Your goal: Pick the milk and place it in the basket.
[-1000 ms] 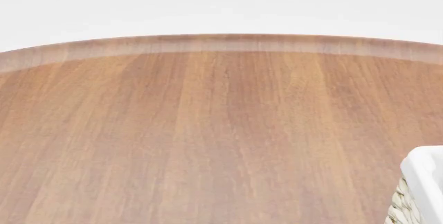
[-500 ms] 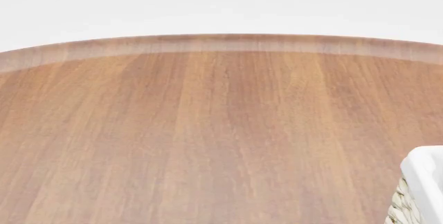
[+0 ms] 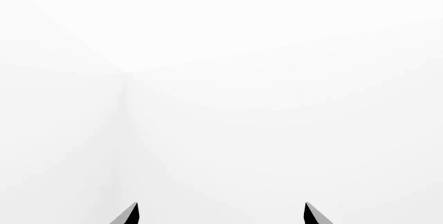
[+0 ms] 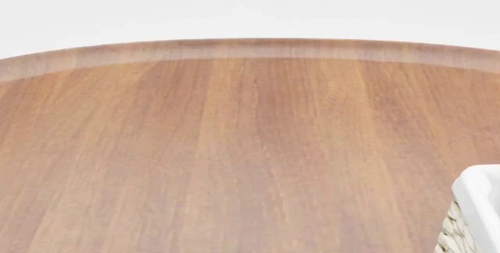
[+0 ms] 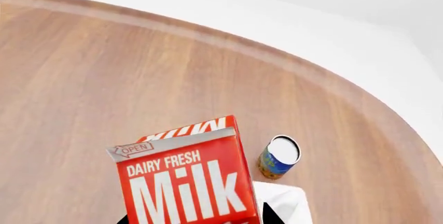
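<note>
Milk up close at my right gripper, basket at the surface's near right edge.

The milk [image 5: 185,178] is in the lower middle of the right wrist view, with the right gripper [image 5: 194,220] showing only as dark tips on either side of it; I judge it pinched on the carton and lifted above the surface [image 5: 83,79], but cannot tell for sure. A small blue can [image 5: 279,155] stands below, near the curved edge. My left gripper [image 3: 220,214] is spread, empty, facing blank white, parked out of the way. Only a corner of the basket [image 4: 476,206] shows in the head view, so the carry goes there.
</note>
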Available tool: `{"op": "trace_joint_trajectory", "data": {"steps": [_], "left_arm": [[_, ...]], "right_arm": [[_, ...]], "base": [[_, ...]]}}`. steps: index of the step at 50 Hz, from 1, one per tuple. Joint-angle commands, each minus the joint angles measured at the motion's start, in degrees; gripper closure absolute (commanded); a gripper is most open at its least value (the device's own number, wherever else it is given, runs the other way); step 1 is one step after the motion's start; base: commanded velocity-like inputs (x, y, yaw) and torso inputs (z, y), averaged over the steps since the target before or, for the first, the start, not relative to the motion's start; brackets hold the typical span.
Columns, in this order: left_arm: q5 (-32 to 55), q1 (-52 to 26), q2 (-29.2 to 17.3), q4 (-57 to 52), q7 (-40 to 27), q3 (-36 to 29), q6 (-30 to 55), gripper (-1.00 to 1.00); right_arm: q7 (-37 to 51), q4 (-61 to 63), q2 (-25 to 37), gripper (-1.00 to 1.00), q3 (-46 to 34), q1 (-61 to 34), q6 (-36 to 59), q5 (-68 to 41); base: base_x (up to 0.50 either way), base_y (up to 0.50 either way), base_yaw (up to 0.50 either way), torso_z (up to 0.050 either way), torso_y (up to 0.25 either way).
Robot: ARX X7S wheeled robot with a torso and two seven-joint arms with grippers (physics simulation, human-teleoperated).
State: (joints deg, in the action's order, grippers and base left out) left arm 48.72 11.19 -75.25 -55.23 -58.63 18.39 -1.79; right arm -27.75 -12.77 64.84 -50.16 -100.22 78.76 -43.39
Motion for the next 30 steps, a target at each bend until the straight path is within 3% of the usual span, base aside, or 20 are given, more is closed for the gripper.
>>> {"op": "trace_joint_trajectory", "data": {"steps": [1, 30], "left_arm": [[-1.0, -0.5, 1.0, 0.0, 1.0, 0.9, 0.5, -1.00], [-1.3, 0.8, 2.9, -0.1, 2.3, 2.8, 1.4, -1.00]], "right_arm": [[-0.4, 1.7, 0.7, 1.00, 1.6, 1.4, -1.1, 1.3], [5.1, -2.1, 2.7, 1.00, 4.2, 10.3, -3.8, -2.0]], "base": [[0.00, 0.00, 0.00, 0.000, 0.000], [0.00, 0.00, 0.00, 0.000, 0.001]]}}
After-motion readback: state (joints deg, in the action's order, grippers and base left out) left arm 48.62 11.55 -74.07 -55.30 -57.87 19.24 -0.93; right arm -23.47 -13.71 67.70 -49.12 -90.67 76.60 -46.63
